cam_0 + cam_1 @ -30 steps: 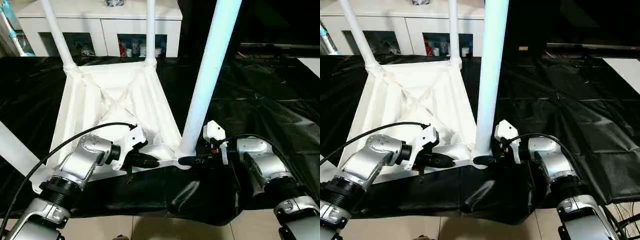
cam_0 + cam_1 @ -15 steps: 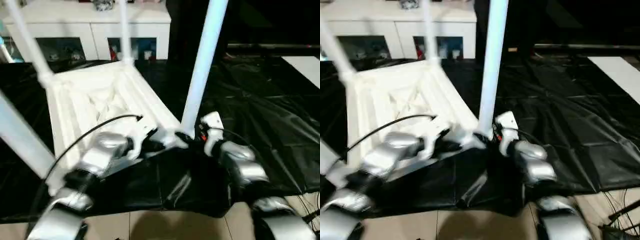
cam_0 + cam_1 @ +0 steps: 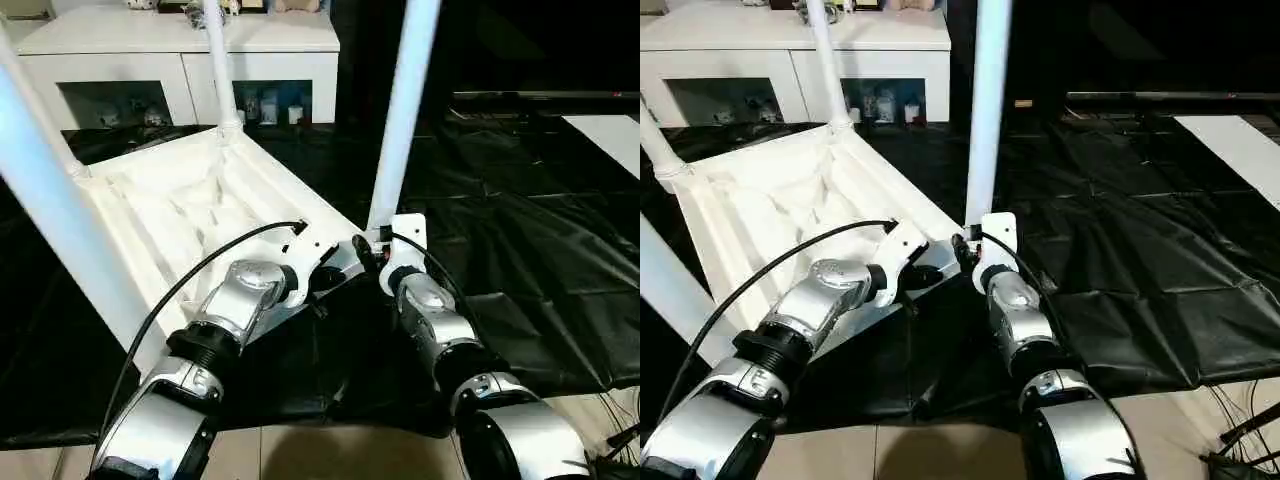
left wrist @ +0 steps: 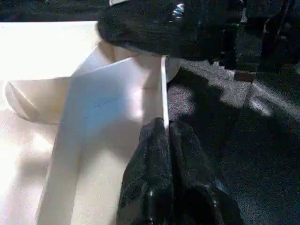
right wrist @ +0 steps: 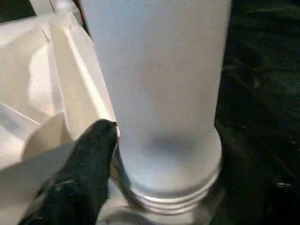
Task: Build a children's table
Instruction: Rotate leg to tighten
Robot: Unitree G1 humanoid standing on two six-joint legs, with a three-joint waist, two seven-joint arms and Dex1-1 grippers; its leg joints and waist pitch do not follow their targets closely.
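The white table top (image 3: 190, 200) lies upside down on the black-draped work table, ribs up, with its legs standing in the corner sockets. My left gripper (image 3: 335, 275) is shut on the top's thin rim close to the near right corner; the left wrist view has both black fingers (image 4: 154, 164) pinching that edge. My right gripper (image 3: 368, 250) is at the base of the near right leg (image 3: 400, 110). In the right wrist view one black finger (image 5: 89, 164) presses the leg's collar (image 5: 168, 183); the other is on the leg's right side, dark against the cloth.
The black cloth (image 3: 520, 220) spreads wide to the right. Another leg (image 3: 60, 200) rises close on my left, two more (image 3: 218, 60) at the back. A white cabinet (image 3: 180, 50) stands behind. The work table's front edge and the floor (image 3: 330, 450) are just below my arms.
The view has shifted. The table top has turned on the cloth: its near right corner is now farther in and the near left leg closer. Both grippers kept their places on it.
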